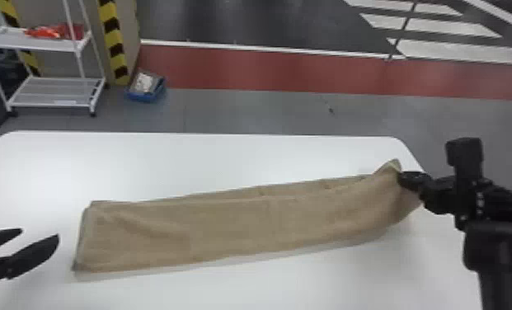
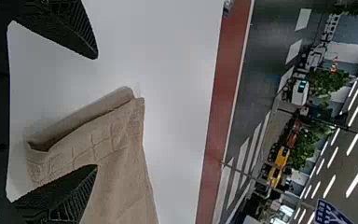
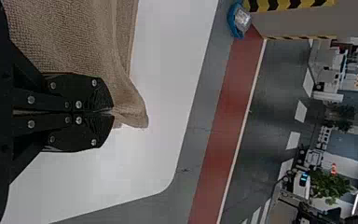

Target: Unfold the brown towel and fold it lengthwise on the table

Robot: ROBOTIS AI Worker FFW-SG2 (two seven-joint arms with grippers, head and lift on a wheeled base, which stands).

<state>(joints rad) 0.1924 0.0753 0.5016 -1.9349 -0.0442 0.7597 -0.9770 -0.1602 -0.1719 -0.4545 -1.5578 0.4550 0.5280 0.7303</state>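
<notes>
Brown and folded into a long strip, the towel is lying across the table, its right end rising by the right edge, near the far right corner. There the right gripper is pinching it; beside the left end, the left gripper is holding its fingers spread.

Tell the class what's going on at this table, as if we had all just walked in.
A robot is folding a brown towel on a white table. Its right gripper is closed on the towel's right end, while its left gripper is open just off the left end. The towel already lies as a long, narrow folded strip, with its right end bunched at the grip.
</notes>
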